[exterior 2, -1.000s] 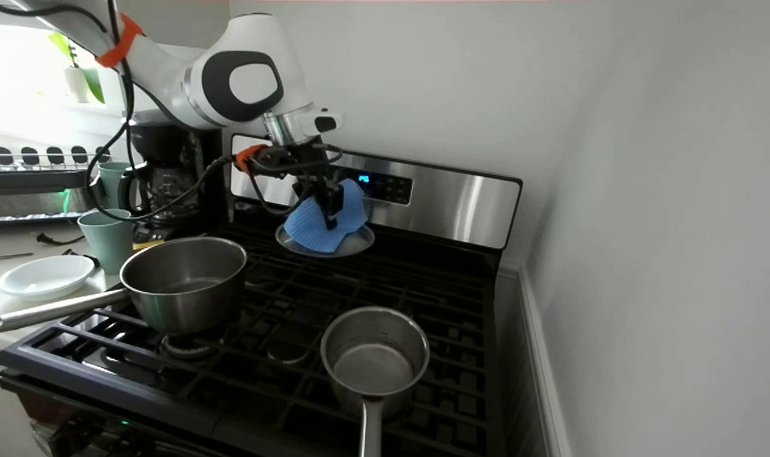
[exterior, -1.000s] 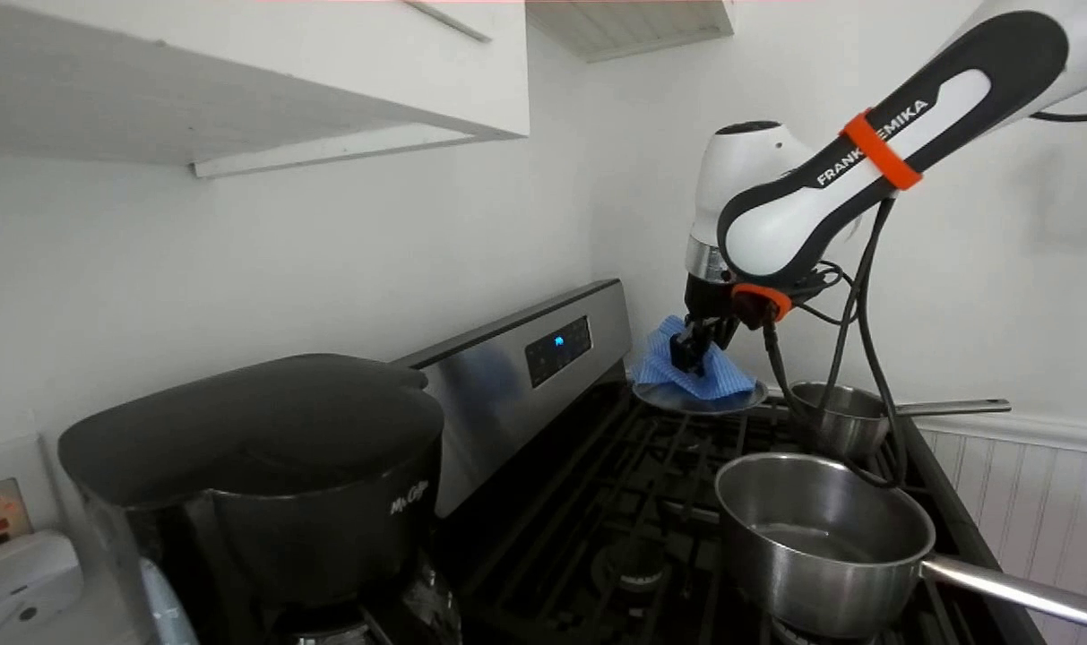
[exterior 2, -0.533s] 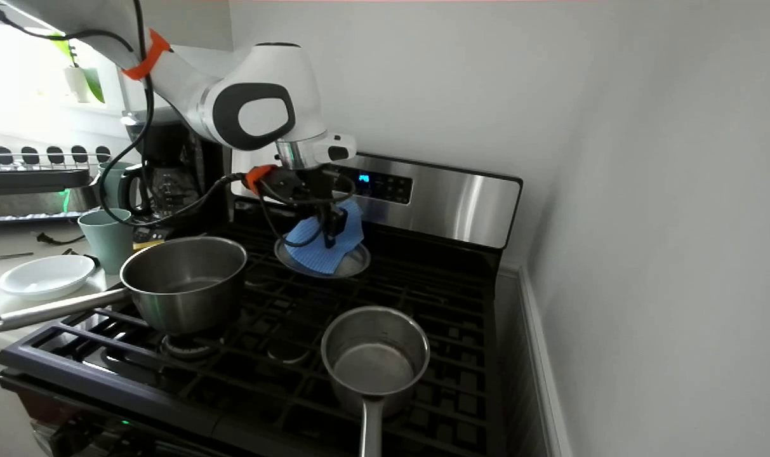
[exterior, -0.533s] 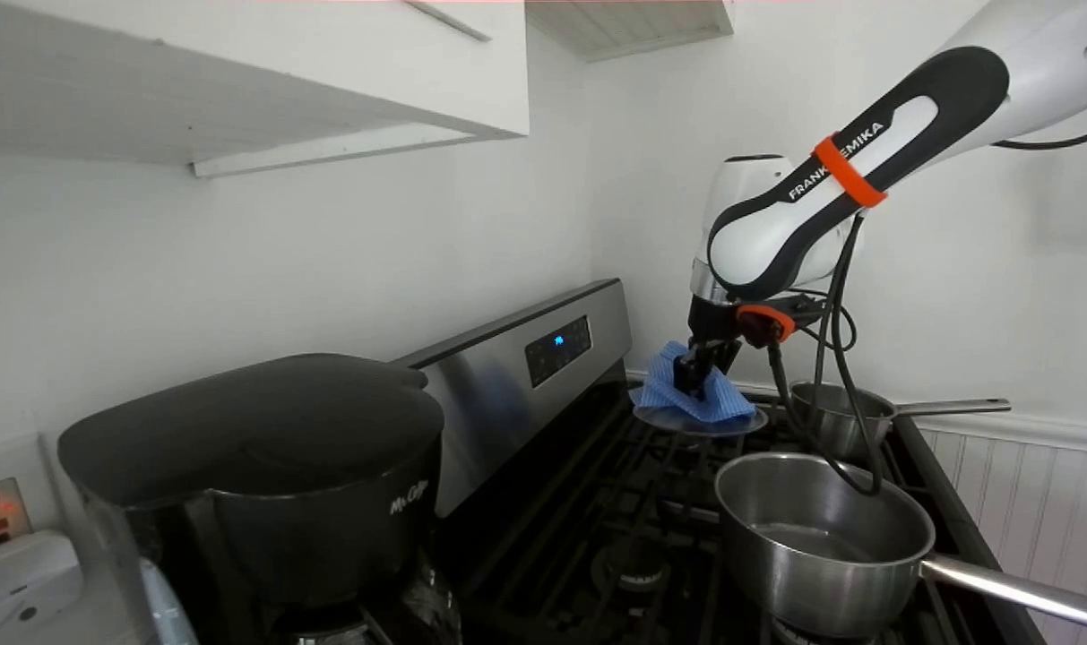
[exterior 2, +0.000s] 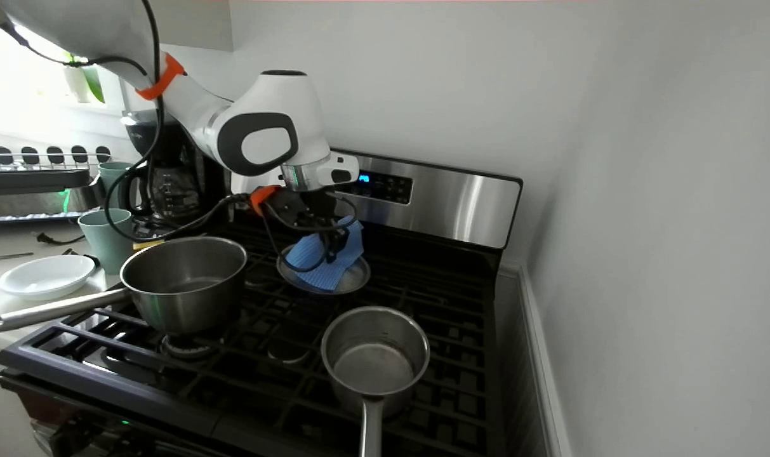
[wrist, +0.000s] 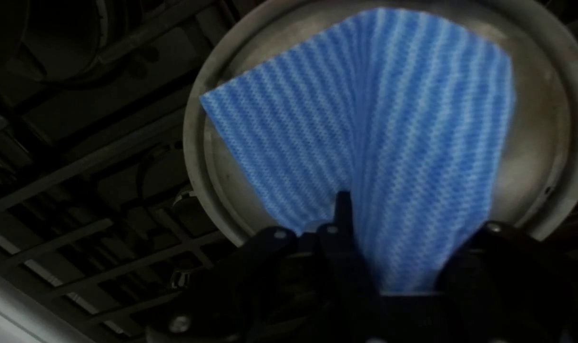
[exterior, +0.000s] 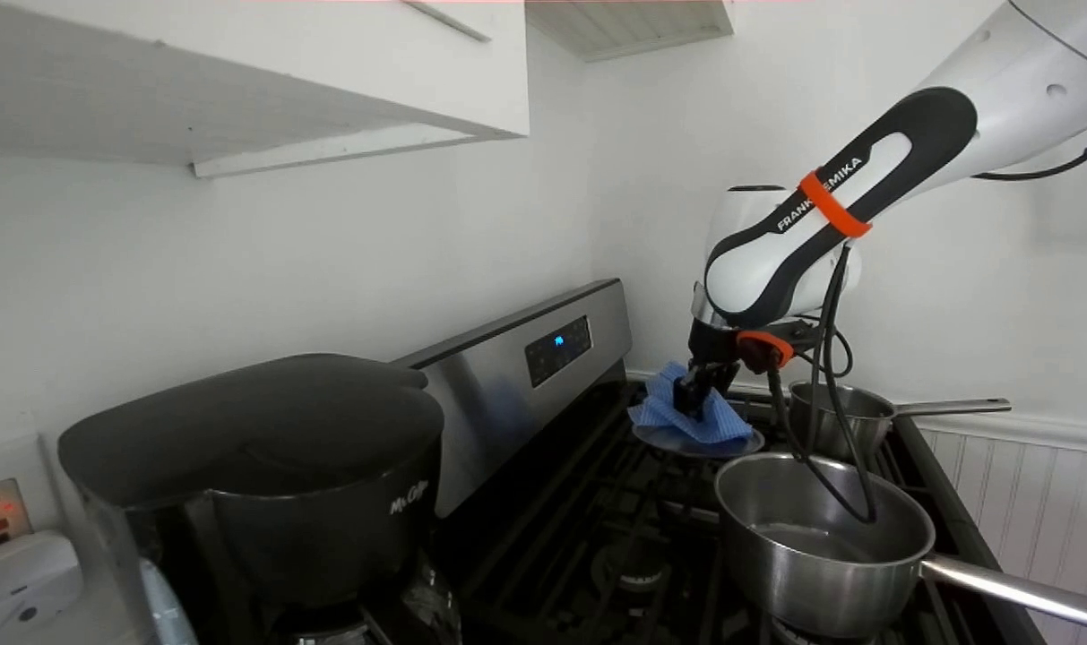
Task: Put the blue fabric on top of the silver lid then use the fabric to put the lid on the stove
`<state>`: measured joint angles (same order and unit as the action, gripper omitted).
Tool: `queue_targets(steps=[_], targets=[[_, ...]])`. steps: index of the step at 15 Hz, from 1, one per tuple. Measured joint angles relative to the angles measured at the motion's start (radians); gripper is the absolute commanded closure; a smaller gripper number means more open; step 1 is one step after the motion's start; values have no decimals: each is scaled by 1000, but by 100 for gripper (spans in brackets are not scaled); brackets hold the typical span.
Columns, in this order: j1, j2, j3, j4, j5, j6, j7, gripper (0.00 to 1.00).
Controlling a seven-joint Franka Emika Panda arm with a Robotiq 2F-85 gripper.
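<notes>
Setting the silver lid [wrist: 536,143] down seems the step in hand: a slow, level descent suits it, with a firm pinch until the stove [exterior 2: 448,304] bears the weight, then a release straight upward so the blue fabric [wrist: 427,128] does not drag the lid askew. In an exterior view the tool [exterior 2: 332,255] grips that fabric, draped over the lid just left of mid-frame; whether the lid touches the stove cannot be told. The arm [exterior 2: 258,143] reaches from the upper left, wrist [exterior 2: 304,175] pointing steeply down.
</notes>
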<state>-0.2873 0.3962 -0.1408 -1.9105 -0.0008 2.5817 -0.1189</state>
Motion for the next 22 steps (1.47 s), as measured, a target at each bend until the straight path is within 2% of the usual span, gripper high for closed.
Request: queue_targets(steps=[10,17,18,19,20,22], targets=[[8,71,-3,2,-2,74,45,98],[33,114,-37,3,-6,160,72,98],[38,117,-43,3,-8,167,75,89],[44,117,-49,3,-9,167,77,64],[49,118,-54,3,-12,167,81,64],[58,118,-63,4,-16,167,88,53]])
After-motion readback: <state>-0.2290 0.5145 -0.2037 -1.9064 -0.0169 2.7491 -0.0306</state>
